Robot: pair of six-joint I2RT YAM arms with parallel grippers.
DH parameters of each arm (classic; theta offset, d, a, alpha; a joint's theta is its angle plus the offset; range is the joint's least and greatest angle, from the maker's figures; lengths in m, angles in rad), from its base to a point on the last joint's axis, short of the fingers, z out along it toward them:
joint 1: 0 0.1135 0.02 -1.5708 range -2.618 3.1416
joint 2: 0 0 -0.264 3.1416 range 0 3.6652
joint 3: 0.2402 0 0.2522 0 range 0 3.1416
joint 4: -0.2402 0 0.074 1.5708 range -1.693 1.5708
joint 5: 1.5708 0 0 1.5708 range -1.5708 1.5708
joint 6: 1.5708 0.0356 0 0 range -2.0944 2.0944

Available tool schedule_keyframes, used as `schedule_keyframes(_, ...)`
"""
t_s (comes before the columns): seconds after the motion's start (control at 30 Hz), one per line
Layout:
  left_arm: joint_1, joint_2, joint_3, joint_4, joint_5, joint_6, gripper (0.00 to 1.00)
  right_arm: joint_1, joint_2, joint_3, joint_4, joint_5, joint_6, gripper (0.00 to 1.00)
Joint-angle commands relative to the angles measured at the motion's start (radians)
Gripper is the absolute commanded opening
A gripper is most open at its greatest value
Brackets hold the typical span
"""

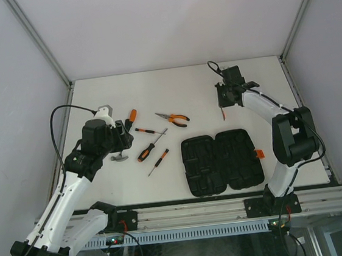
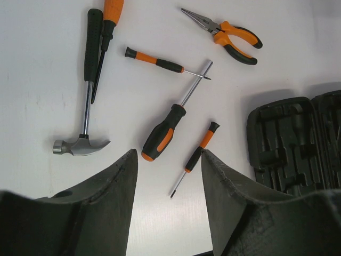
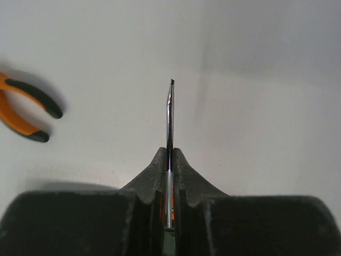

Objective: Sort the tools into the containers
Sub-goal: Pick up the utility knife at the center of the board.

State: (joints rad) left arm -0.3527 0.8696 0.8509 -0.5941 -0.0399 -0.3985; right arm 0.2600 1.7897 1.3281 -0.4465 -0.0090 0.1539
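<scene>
- White table (image 1: 173,88) under everything, with pale panels around it.
- Black tool case (image 1: 222,162): one, lying open and flat near the front edge before my right arm. Both halves have their moulded slots facing up, and the orange latch (image 1: 260,153) is on its right side.
- My left gripper (image 2: 169,154): fingers half open with nothing between them, hanging above the loose tools left of the case. Seen from above, its wrist hides the hammer's handle.
- My right gripper (image 3: 169,154): clamped on a utility knife over the table beyond the case. The metal end pokes out past the fingertips.
- Hammer (image 2: 85,106): one, farthest left, with its head toward me.
- Pliers (image 2: 229,40): one needle-nosed pair, at the far side of the group, well apart from the case.
- Screwdrivers: four. All four lie on the table.
  - The long screwdriver (image 2: 109,21) lies tight against the hammer's handle.
  - The thin screwdriver (image 2: 154,60) meets the thick one's shaft end with its tip.
  - The thick screwdriver (image 2: 165,133) lies in the middle.
  - The small screwdriver (image 2: 194,157) lies just beside the thick one, nearest the case.
</scene>
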Motion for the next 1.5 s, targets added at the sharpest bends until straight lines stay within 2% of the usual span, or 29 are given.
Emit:
schedule_keyframes(0.0, 0.007, -0.021, -0.007, 0.027, 0.021, 0.018, 0.55, 0.010, -0.134, -0.043, 0.075, -0.096, 0.005, 0.03)
schedule_keyframes(0.2, 0.007, -0.033, -0.008, 0.039, 0.034, 0.020, 0.56, 0.012, -0.300, -0.200, 0.104, -0.254, 0.061, 0.02)
schedule_keyframes(0.4, 0.004, -0.073, -0.023, 0.087, 0.097, 0.003, 0.56, 0.020, -0.515, -0.417, 0.265, -0.511, 0.177, 0.00)
schedule_keyframes(0.6, -0.076, -0.140, -0.031, 0.151, 0.135, -0.062, 0.57, 0.133, -0.709, -0.561, 0.403, -0.637, 0.241, 0.00)
schedule_keyframes(0.7, -0.124, -0.167, -0.020, 0.188, 0.128, -0.099, 0.58, 0.228, -0.768, -0.591, 0.431, -0.605, 0.269, 0.00)
schedule_keyframes(0.93, -0.245, -0.202, -0.019, 0.286, 0.112, -0.223, 0.60, 0.441, -0.850, -0.624, 0.552, -0.426, 0.384, 0.00)
schedule_keyframes(1.23, -0.374, -0.181, -0.009, 0.346, 0.049, -0.268, 0.61, 0.559, -0.833, -0.631, 0.721, -0.324, 0.557, 0.00)
schedule_keyframes(1.33, -0.385, -0.173, -0.025, 0.363, 0.027, -0.328, 0.61, 0.594, -0.822, -0.630, 0.717, -0.232, 0.592, 0.00)
schedule_keyframes(1.47, -0.408, -0.155, -0.023, 0.371, -0.017, -0.365, 0.63, 0.661, -0.781, -0.573, 0.588, -0.063, 0.583, 0.00)
